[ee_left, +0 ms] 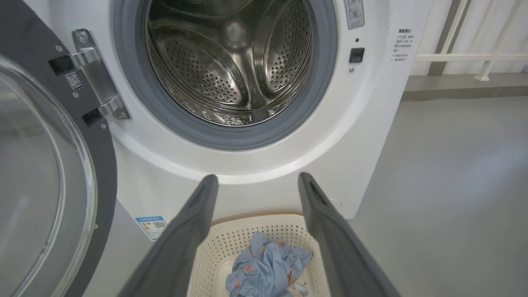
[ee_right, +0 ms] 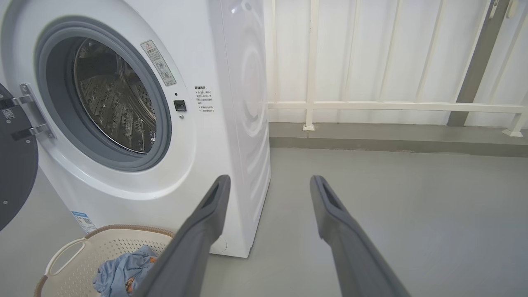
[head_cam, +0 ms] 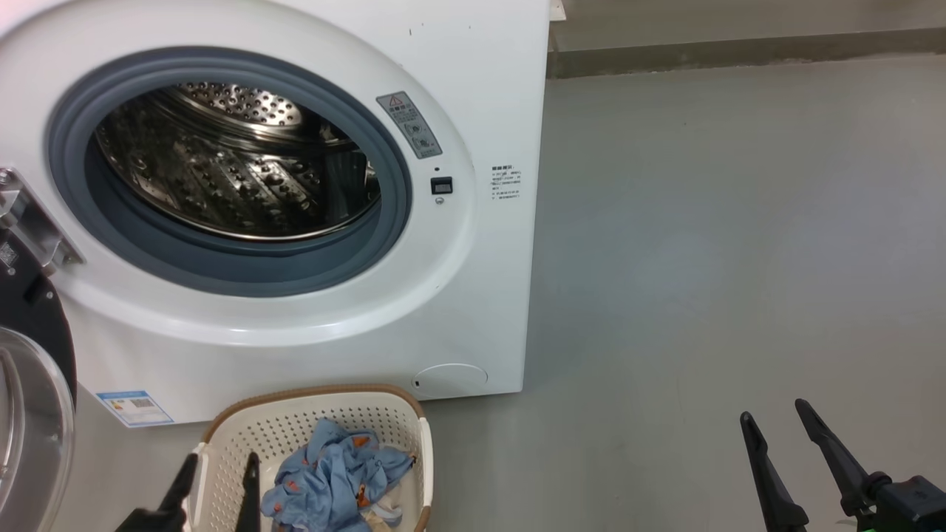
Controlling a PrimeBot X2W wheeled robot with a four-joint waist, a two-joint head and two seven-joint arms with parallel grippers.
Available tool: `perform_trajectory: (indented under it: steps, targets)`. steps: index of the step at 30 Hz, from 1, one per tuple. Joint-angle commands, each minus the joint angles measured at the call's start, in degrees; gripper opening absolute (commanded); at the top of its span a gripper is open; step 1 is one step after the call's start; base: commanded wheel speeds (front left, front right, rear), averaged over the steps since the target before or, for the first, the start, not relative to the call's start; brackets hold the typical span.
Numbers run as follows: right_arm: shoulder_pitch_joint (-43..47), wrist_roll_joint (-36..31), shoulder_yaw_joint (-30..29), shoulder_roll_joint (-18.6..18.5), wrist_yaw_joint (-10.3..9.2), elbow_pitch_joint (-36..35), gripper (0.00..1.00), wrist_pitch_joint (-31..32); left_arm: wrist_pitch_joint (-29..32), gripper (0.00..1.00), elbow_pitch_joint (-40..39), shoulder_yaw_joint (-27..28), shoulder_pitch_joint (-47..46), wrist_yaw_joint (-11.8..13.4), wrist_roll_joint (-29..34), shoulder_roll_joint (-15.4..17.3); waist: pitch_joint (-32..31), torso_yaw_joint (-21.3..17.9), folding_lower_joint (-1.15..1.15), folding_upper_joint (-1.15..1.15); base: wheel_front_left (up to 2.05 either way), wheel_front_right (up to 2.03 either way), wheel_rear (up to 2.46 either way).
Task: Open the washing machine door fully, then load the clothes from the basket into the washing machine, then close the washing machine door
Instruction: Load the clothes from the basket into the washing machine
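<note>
While basket [head_cam: 295, 428] (clothes [head_cam: 332, 473] inside) fronts machine [head_cam: 473, 295] | left hand [head_cam: 223, 458], right hand [head_cam: 774, 411]: wide, empty

Head view: we look forward and down on the washing machine [head_cam: 473, 295] front, basket [head_cam: 295, 432] at the bottom edge.
Left wrist view: we face the drum [ee_left: 231, 70] close, head-on.
Right wrist view: we see it slantwise from the right.
Shared: drum, basket.
</note>
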Motion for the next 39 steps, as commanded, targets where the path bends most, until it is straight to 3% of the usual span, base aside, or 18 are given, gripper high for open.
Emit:
perform_trajectory:
  steps: [1,14,24,30,39]
  targets:
    - [-2.3,0.2,1.6,-1.0,0.09,-1.3,1.0,-0.4,1.0,1.0,0.9,1.5,-3.8,-0.7,-0.9,0.9,0.5,-0.1,0.0,0.0,0.0,0.0,0.0]
    - [-5.3,0.8,3.0,-2.7,0.09,-3.2,1.0,-0.4,7.1,1.0,24.8,-3.7,-19.2,-9.2,-5.1,-4.6,8.7,-1.5,0.0,0.0,0.0,0.0,0.0]
    - [-9.8,1.8,4.3,-4.6,0.09,-5.0,1.0,-0.4,4.5,1.0,47.8,-3.6,-32.9,-11.2,-6.3,-9.6,17.5,-4.5,0.0,0.0,0.0,0.0,0.0]
    - [-12.7,2.5,4.5,-5.0,0.09,-6.0,1.0,-0.4,3.6,1.0,57.5,-3.9,-40.5,-12.6,-6.1,-9.5,23.7,-6.5,0.0,0.0,0.0,0.0,0.0]
    - [-16.8,2.8,4.4,-4.6,0.09,-7.7,1.0,-0.4,4.9,1.0,66.1,-3.5,-50.4,-13.7,-6.4,-7.2,33.4,-9.5,0.0,0.0,0.0,0.0,0.0]
